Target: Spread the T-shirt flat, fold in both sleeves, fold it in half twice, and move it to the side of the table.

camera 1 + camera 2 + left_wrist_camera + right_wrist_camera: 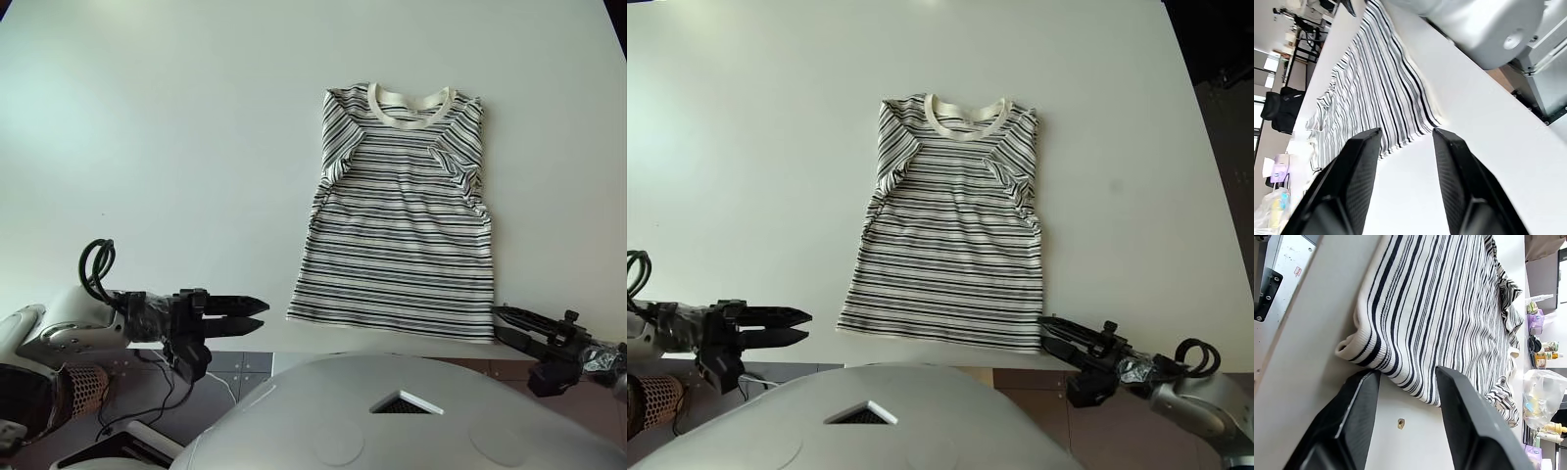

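1. T-shirt (402, 235): black/white stripes, cream collar (411, 106), lying flat on the white table (147, 147), right of centre. Collar at far end, hem (392, 321) close to table's near edge.
2. Left sleeve (341, 147) and right sleeve (460, 162) both folded in over the chest. Body not yet folded in half.
3. My left jaws: spread, nothing btw them, over table's near edge, just left of the hem, tips pointing toward the shirt.
4. My right jaws: spread, nothing gripped, low at the near edge by the hem's right corner (1352, 348). Corner sits just ahead of the gap. Can't tell if they're touching the cloth.
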Tool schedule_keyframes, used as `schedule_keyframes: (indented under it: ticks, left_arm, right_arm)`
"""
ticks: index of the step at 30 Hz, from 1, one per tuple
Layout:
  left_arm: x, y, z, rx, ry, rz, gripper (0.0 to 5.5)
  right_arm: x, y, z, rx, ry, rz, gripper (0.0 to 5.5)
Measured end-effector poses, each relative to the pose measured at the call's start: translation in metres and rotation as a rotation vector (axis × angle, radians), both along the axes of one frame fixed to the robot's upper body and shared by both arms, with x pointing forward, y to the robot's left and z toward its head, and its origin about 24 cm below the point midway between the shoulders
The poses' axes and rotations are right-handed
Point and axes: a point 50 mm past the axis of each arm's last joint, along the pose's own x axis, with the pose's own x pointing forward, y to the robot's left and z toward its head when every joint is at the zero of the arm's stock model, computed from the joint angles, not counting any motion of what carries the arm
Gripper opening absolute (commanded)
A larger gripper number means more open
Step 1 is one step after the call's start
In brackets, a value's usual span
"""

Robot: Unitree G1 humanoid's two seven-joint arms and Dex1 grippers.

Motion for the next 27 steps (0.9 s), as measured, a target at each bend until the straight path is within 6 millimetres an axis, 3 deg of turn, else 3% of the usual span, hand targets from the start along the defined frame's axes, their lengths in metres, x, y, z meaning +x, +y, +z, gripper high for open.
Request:
schedule_keyframes:
  ticks: [8,16,22,27]
  left_arm:
    - [0.008,-0.018,-0.029,0.016,-0.055,-0.053,2.2]
    - [0.018,-0.036,-0.039,-0.04,-0.135,-0.053,2.2]
    - [0.009,-0.043,-0.04,-0.062,-0.097,-0.084,2.2]
    - [0.007,-0.043,-0.042,-0.05,-0.078,-0.079,1.27]
  right_arm:
    - [0.012,-0.003,0.0,-0.011,-0.005,0.032,2.09]
    - [0.019,-0.001,0.0,0.002,-0.006,0.038,2.09]
    - [0.019,-0.003,-0.001,0.0,-0.005,0.03,2.09]
    - [0.02,-0.007,0.001,-0.023,-0.002,0.064,2.09]
